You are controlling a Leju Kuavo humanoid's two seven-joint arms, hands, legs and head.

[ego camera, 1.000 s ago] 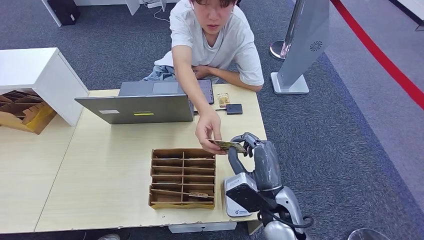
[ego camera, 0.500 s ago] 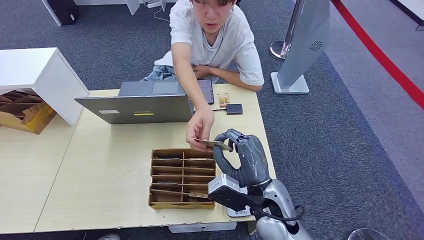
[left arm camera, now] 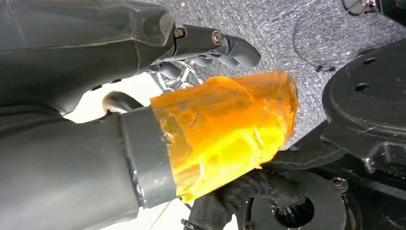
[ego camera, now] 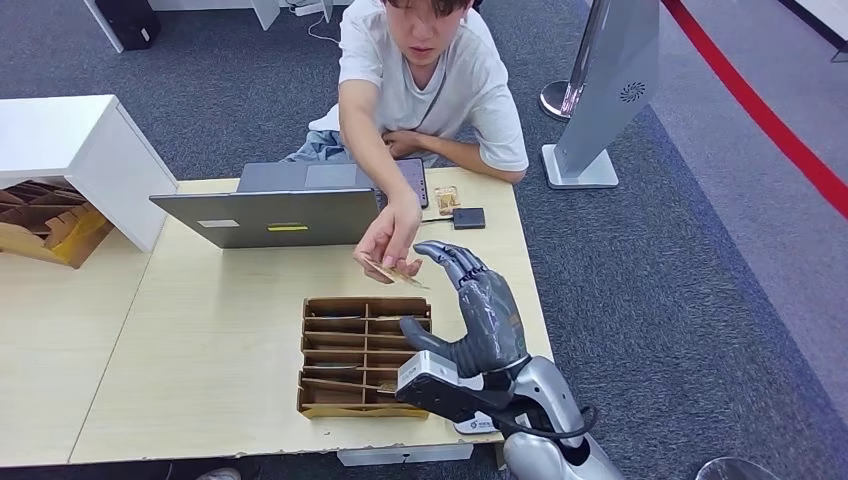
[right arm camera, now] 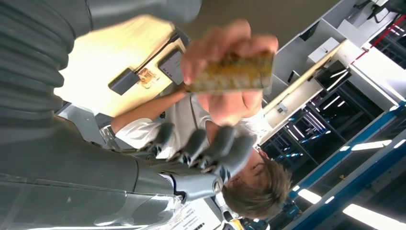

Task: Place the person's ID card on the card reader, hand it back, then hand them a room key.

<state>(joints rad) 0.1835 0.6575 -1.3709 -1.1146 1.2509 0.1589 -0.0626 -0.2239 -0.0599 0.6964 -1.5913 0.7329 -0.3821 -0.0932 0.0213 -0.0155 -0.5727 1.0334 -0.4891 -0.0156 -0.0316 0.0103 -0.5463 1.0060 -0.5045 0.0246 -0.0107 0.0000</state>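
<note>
Right hand: raised over the desk, fingers spread, holding nothing. Card: pinched in a person's hand, just beyond those fingers. Left hand: holding nothing.

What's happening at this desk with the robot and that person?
A person in a white T-shirt leans over the pale wooden desk, pinching a small yellowish card in one hand. The robot's grey right hand is raised beside it with fingers spread, holding nothing. A brown cardboard compartment tray and a grey laptop sit on the desk.
</note>
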